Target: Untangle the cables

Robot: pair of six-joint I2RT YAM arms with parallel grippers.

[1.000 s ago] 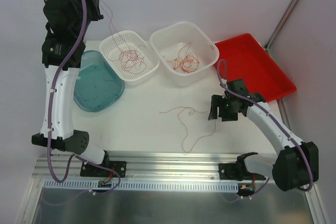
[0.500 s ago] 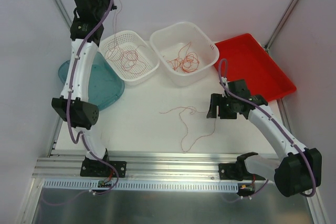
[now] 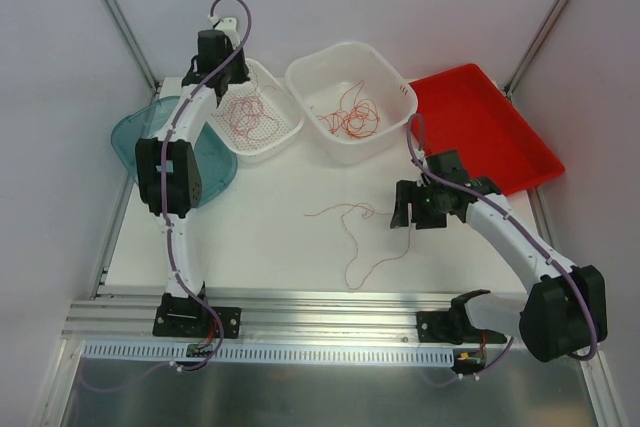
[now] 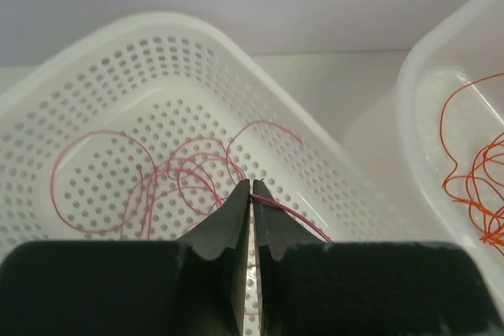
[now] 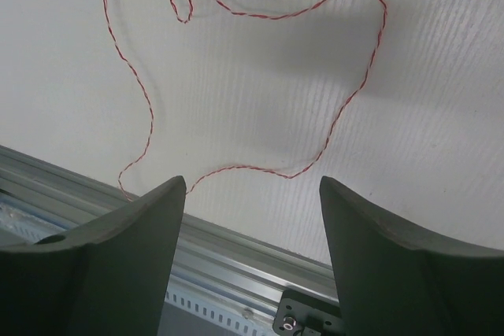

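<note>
Red-orange cables lie in three places. One coil rests in the perforated white basket. A second bundle sits in the solid white tub. One loose strand loops across the table. My left gripper hangs over the basket, shut on one strand of the basket's coil, which runs out from its tips to the right. My right gripper stands open just above the table at the loose strand's right end, with nothing between its fingers.
A red tray sits at the back right beside the tub. A teal dish lies left of the basket, partly under my left arm. The aluminium rail runs along the near table edge.
My left arm has come down from high at the back left to just over the basket, its strand now lying among the coil there. The right arm has barely shifted.
</note>
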